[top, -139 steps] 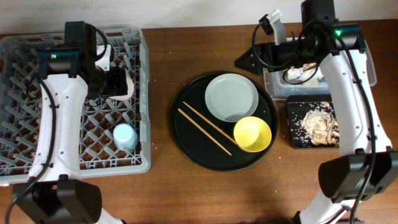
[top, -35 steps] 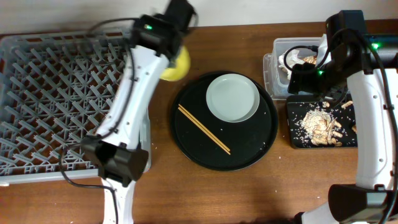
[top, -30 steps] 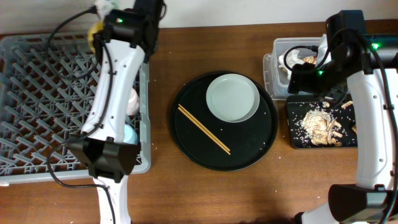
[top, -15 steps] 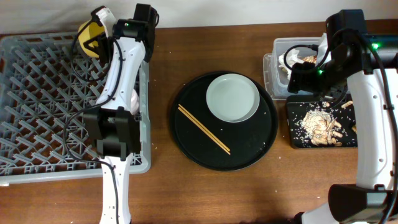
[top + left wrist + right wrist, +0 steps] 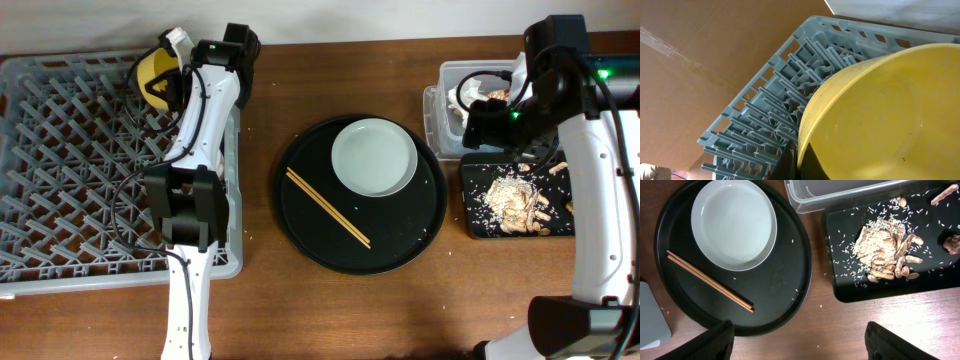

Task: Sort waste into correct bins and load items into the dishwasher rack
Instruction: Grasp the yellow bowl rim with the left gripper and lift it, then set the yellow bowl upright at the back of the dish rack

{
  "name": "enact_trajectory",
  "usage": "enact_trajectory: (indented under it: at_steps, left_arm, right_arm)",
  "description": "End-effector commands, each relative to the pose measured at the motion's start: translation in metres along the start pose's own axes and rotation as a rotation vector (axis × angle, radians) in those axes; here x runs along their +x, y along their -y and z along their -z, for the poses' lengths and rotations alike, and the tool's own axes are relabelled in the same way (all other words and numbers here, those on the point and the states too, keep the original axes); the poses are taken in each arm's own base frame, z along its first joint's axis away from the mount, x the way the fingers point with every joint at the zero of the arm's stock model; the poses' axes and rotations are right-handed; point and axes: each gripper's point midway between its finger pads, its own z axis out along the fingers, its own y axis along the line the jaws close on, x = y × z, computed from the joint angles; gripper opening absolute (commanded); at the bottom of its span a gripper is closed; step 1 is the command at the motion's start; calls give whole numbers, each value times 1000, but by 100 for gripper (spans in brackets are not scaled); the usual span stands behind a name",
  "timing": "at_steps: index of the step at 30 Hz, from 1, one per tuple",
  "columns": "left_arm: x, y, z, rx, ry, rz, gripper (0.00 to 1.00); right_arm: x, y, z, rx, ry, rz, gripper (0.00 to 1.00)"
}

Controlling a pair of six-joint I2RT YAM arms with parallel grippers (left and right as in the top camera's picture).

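Observation:
My left gripper (image 5: 168,72) is shut on the rim of the yellow bowl (image 5: 152,72), one finger on each side of the rim (image 5: 799,150). It holds the bowl tilted on edge over the far right corner of the grey dishwasher rack (image 5: 80,180). The bowl (image 5: 880,115) fills most of the left wrist view, with the rack's pegs (image 5: 765,110) behind it. My right gripper (image 5: 487,118) hangs open and empty (image 5: 802,345), high over the table. The grey-white plate (image 5: 374,157) and two chopsticks (image 5: 328,208) lie on the round black serving tray (image 5: 300,235).
The clear tub (image 5: 440,112) at the far right holds crumpled white paper (image 5: 470,93). In front of it the black tray bin (image 5: 470,228) holds rice and beige food scraps (image 5: 512,200). Loose rice grains dot the wood beside the bin (image 5: 837,307).
My left arm has swung the yellow bowl from the serving tray leftward over the rack's far right corner. The right arm has moved sideways.

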Motion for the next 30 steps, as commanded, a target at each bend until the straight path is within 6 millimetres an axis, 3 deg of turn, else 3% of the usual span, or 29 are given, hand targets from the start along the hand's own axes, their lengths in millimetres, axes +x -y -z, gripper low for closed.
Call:
enact_trajectory:
  at_steps: [1,6,11,13,16,21,26,30]
  left_arm:
    - [11,14,2,16,-12,-43,1]
    - [12,27,31,56,30,-68,0]
    - [17,34,40,85,21,-83,0]
    - [12,29,38,55,46,-95,0]
    - [-21,1,49,-125,239,-84,0]
    - [-22,3,62,-124,268,-99,0]
    - [-6,21,57,-128,267,-158,1]
    - [-6,20,51,-136,259,-147,0]
  right_arm:
    - [-1,4,-1,20,4,-9,85]
    - [-1,4,-1,20,3,-9,85]
    - [-1,4,-1,20,3,-6,84]
    - [-1,4,-1,20,3,-6,85]
    - [-1,4,-1,20,3,-6,84]
    - [-1,4,-1,20,2,21,84]
    - [-1,4,-1,20,3,21,84]
    - [-1,4,-1,20,3,21,84]
